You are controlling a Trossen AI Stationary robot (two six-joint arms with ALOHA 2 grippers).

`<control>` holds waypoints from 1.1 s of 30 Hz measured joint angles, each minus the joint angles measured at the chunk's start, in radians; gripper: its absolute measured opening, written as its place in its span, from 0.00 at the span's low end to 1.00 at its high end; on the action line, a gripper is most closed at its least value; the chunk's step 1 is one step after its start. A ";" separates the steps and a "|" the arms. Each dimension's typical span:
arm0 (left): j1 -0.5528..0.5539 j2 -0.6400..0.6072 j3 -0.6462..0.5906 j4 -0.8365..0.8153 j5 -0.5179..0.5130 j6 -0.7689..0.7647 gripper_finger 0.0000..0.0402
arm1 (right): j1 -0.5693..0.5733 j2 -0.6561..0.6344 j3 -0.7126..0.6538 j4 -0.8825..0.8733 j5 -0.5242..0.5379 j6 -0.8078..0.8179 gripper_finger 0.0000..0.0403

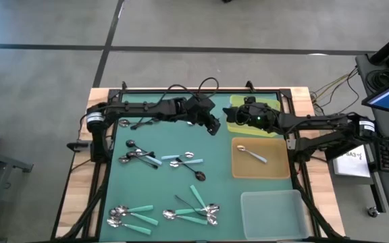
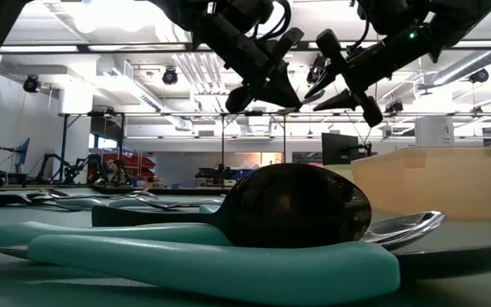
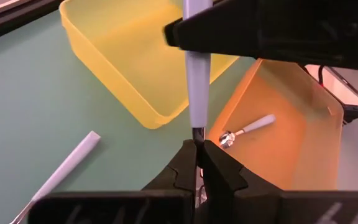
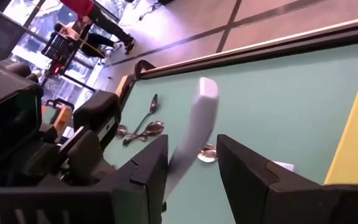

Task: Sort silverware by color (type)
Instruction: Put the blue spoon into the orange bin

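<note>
High view shows both arms reaching in from the table's sides along its far edge and meeting near the middle. The left gripper (image 1: 213, 126) sits above the green mat (image 1: 161, 182), just left of the yellow tray (image 1: 275, 108), its fingers clenched on the metal neck of a light blue spoon (image 3: 196, 81), as the left wrist view shows. The right gripper (image 1: 238, 115) hovers over the yellow tray's left edge, its fingers (image 4: 151, 165) parted with that same pale handle standing between them; whether they press on it cannot be told. In the low view the two grippers hang close together, well above the table. Spoons on the mat lie in loose groups: two or three dark ones (image 1: 137, 123) near the far left edge under the left arm, a mixed cluster (image 1: 140, 157) of roughly five at mid-left, two light blue ones (image 1: 183, 160) and a black one (image 1: 194, 174) beside it, about four teal ones (image 1: 130, 214) at the near left, and about five more (image 1: 198, 210) near the middle front; exact counts are hard where they overlap. One light blue spoon (image 1: 252, 154) lies in the orange tray (image 1: 279, 170). Nearer the front edge on the right sits the clear tray (image 1: 273, 214). Open mat lies between the grippers and the spoon groups, and the trays stand in a line along the right edge.
</note>
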 joint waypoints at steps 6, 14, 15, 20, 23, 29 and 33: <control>0.001 0.000 0.000 0.000 0.000 0.002 0.00 | -0.006 0.008 0.001 0.015 -0.003 -0.002 0.19; 0.001 0.002 0.000 -0.001 0.003 0.021 0.01 | -0.006 -0.002 0.005 0.022 -0.052 -0.012 0.07; 0.001 0.002 0.000 -0.003 0.003 0.036 0.02 | -0.006 -0.002 0.005 0.021 -0.056 -0.019 0.07; 0.001 0.000 0.000 -0.034 0.023 0.077 0.09 | -0.023 -0.006 -0.003 -0.035 -0.084 -0.064 0.07; 0.002 0.000 0.000 -0.044 0.084 0.096 0.15 | -0.047 -0.041 0.000 -0.108 -0.117 -0.066 0.07; 0.001 0.000 0.013 -0.118 0.176 0.150 0.24 | -0.068 -0.143 0.000 -0.254 -0.312 -0.099 0.07; 0.001 0.000 0.021 -0.199 0.176 0.172 0.24 | -0.068 -0.235 0.026 -0.445 -0.439 -0.131 0.07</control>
